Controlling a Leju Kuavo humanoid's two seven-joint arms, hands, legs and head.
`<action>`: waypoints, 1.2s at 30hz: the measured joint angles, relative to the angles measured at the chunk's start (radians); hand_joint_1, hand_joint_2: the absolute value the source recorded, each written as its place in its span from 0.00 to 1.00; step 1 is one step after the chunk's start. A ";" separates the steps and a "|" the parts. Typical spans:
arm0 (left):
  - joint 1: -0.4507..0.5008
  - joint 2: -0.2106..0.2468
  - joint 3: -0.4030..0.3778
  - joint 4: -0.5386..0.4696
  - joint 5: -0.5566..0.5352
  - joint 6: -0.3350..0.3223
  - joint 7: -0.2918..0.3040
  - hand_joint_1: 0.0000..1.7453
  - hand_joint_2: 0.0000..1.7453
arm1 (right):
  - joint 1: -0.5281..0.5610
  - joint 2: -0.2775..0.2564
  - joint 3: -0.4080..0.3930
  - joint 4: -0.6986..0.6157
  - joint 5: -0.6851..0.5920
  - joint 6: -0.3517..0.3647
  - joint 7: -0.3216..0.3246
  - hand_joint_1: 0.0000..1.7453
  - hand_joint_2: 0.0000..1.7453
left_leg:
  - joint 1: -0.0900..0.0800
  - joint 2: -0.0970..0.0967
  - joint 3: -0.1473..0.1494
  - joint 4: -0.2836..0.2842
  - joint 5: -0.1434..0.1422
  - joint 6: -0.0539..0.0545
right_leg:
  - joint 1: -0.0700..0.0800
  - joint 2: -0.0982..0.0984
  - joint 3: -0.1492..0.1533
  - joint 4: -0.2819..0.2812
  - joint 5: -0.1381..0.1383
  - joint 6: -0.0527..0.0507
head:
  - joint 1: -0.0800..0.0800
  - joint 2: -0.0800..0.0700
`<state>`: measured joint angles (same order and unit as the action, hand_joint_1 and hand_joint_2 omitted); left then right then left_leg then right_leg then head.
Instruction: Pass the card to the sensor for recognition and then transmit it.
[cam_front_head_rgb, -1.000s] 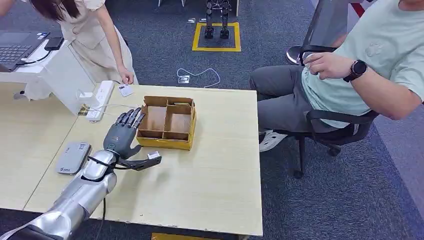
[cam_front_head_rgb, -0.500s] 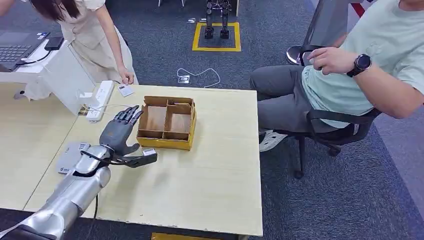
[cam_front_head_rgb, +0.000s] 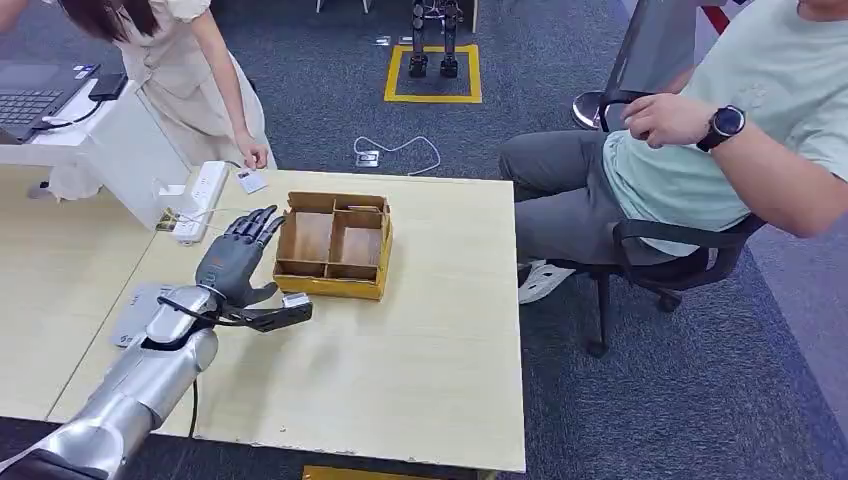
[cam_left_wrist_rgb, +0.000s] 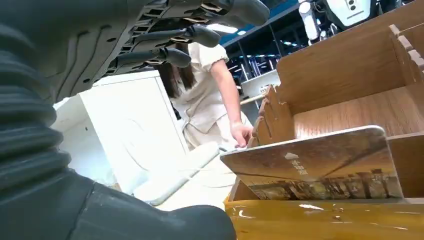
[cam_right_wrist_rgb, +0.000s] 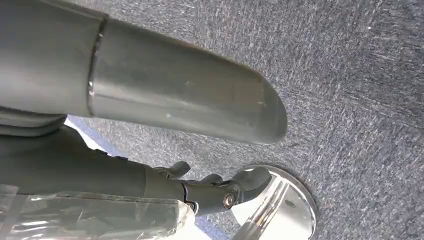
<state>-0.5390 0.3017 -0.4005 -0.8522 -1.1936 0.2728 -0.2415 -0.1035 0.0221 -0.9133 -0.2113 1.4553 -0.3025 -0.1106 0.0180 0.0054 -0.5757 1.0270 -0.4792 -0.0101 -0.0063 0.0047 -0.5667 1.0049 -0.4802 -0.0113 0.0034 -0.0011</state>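
One card (cam_left_wrist_rgb: 320, 167), white side up, at the thumb tip of the left hand (cam_front_head_rgb: 238, 265). Sits just over the yellow front wall of the divided box (cam_front_head_rgb: 335, 285), touching or nearly touching it. Unclear whether gripped: fingers (cam_front_head_rgb: 255, 225) stretched out and slightly spread beside the box's left wall, none on the card; thumb thrust sideways under it. Box on the wooden table (cam_front_head_rgb: 420, 360). Grey sensor pad (cam_front_head_rgb: 135, 318) near the left forearm, partly hidden by it. Right hand (cam_right_wrist_rgb: 200, 187) low over carpet, fingers bent; grip state cannot be told. Beyond the table's far edge, a person's hand (cam_front_head_rgb: 255, 155).
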 joint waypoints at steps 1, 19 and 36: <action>0.000 0.000 0.000 0.000 0.000 0.000 0.000 0.00 1.00 | 0.000 0.000 0.000 0.000 0.000 0.000 0.000 0.00 0.00 | 0.000 0.000 0.000 0.000 0.000 0.000 | 0.000 0.000 0.000 0.000 0.000 0.000 | 0.000 0.000; 0.006 0.079 -0.013 -0.107 0.139 -0.227 -0.087 0.00 1.00 | 0.000 0.000 0.000 0.000 0.000 0.002 -0.009 0.00 0.00 | 0.000 0.000 0.000 0.000 0.000 0.000 | 0.000 0.001 0.000 0.000 0.000 0.000 | 0.000 0.000; 0.102 0.237 -0.109 -0.302 0.300 -0.366 -0.137 0.00 1.00 | -0.001 0.000 0.000 0.000 0.007 0.005 -0.010 0.00 0.00 | 0.000 0.000 0.000 0.000 0.000 0.000 | 0.000 0.000 0.000 0.000 0.000 0.000 | 0.000 0.000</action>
<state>-0.4368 0.5390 -0.5097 -1.1544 -0.8934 -0.0931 -0.3784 -0.1040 0.0221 -0.9133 -0.2113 1.4626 -0.2979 -0.1209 0.0180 0.0055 -0.5758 1.0268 -0.4792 -0.0101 -0.0063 0.0050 -0.5667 1.0049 -0.4803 -0.0113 0.0034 -0.0008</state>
